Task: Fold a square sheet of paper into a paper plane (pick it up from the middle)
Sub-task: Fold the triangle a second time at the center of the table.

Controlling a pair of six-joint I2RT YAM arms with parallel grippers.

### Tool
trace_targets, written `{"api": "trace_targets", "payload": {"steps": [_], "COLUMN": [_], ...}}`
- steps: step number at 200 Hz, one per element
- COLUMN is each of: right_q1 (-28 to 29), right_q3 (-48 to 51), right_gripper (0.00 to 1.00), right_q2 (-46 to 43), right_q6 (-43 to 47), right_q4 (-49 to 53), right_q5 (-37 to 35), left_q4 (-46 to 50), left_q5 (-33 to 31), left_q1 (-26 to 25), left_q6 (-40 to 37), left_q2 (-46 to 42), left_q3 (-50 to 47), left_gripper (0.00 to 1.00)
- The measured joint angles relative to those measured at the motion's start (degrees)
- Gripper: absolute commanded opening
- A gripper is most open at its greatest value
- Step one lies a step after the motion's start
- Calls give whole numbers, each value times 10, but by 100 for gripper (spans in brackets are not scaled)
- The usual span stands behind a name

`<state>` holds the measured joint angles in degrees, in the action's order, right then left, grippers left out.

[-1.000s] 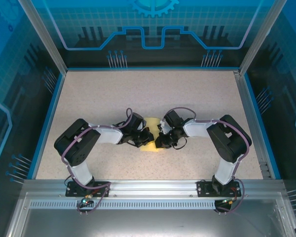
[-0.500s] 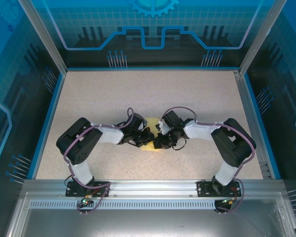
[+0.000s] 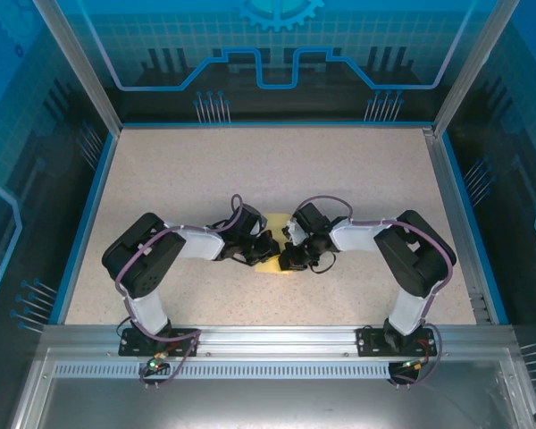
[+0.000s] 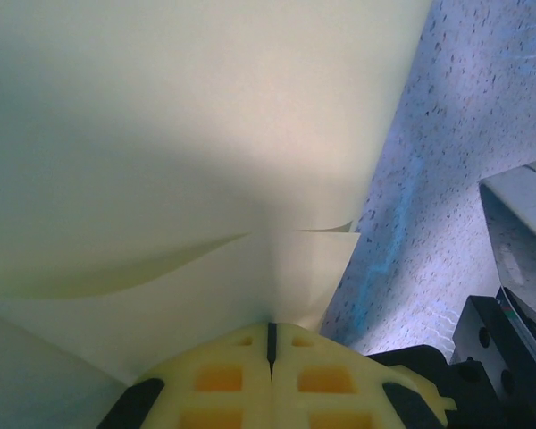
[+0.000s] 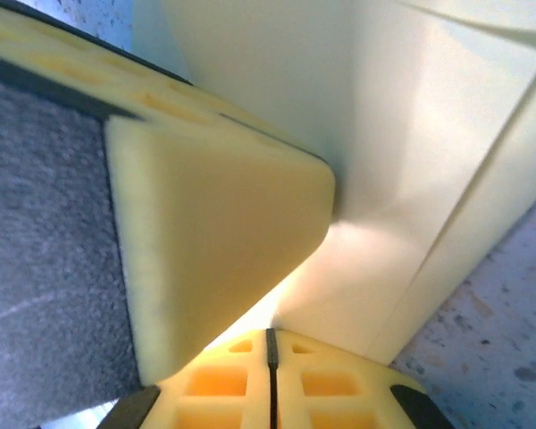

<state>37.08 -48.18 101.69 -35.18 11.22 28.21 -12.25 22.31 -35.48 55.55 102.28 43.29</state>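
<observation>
Top external view: the two arms are meeting at the middle of the table. The square sheet of paper, already partly folded, is lying between them. The left gripper is reaching in from 9 o'clock and the right gripper from 3 o'clock. Compared with a second ago, the right arm is sitting a little further toward 9 o'clock. The gap between the two grippers is narrower, and less yellow is showing between them. The left arm is holding nearly the same pose.

Left wrist view: the left gripper is sitting with its yellow fingers pressed together, pinching the sheet at a crease. The paper is spreading out toward 12 o'clock. Speckled table is showing at 3 o'clock.

Right wrist view: the right gripper is sitting with its jaws closed, tips against the lower fold of the sheet. Whether paper is caught between them cannot be told. A yellow finger pad of the left gripper is pressing on the paper at 9 o'clock. Table is showing at 4 o'clock.
</observation>
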Motion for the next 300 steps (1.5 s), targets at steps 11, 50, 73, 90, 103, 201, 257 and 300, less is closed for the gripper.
{"api": "trace_targets", "payload": {"steps": [11, 50, 73, 90, 103, 201, 257, 300], "right_q1": [-2, -7, -8, -8, -8, -9, -9, -9], "right_q3": [6, 14, 15, 15, 16, 16, 16, 16], "right_gripper": [4, 1, 1, 1, 1, 1, 0, 0], "right_q2": [-1, -2, -2, -2, -2, -2, -2, -2], "right_q6": [0, 0, 0, 0, 0, 0, 0, 0], "right_q4": [-9, -22, -23, -24, -24, -25, -25, -25], "right_q5": [5, 14, 17, 17, 18, 19, 19, 19], "left_q4": [7, 12, 3, -4, -6, -35, -50, -51], "left_q5": [-4, -11, -19, -25, -28, -31, -18, -3], "left_q1": [0, 6, 23, 33, 39, 66, 74, 84], "left_q6": [-5, -20, -26, -32, -35, -62, -72, -82], "left_q2": [0, 0, 0, 0, 0, 1, 5, 8], "left_q3": [4, 7, 7, 7, 7, -9, -14, -14], "left_gripper": [5, 6, 7, 7, 7, 7, 7, 7]}}
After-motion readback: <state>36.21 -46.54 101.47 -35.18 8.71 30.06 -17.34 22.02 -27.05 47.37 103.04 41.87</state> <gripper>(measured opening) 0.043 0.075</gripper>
